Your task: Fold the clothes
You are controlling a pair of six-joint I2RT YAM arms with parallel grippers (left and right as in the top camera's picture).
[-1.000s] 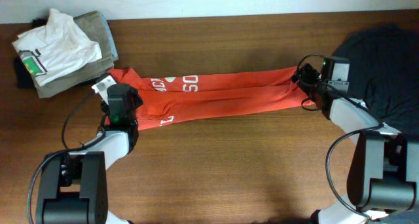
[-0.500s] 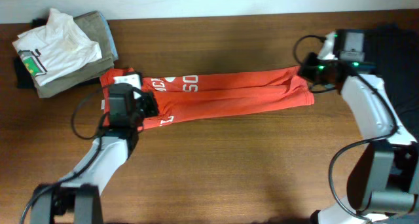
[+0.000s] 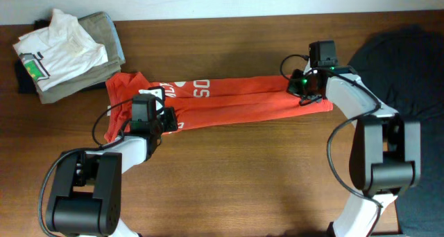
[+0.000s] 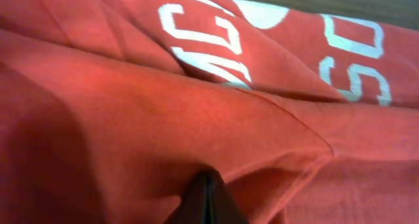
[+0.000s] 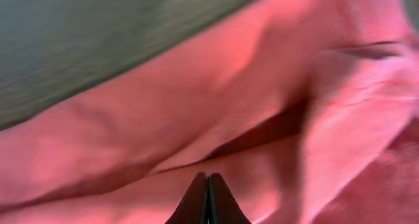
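Left wrist view puts your left gripper low on the orange-red T-shirt, its fingers pressed together with the tips at a raised fold edge. You cannot tell from here whether a layer of cloth is caught between them. In the right wrist view your right gripper is likewise pressed shut, tips down on a crease of the same cloth, and again a pinch cannot be confirmed. Seen from overhead, the T-shirt lies as a long, narrow band across the table, nearer the far edge than the near one. The left gripper sits on its left end and the right gripper on its right end. White lettering faces up near the left end. Expect the shirt to be light, soft and limp: it will sag and drag rather than hold a shape, and its stacked layers may slide apart. Take it at the end hems or corners, catching all layers together. No container is in view. At the far left corner a white shirt with a green mark rests on a khaki-grey folded garment, just beside the T-shirt's left end. Dark cloth covers the right edge.
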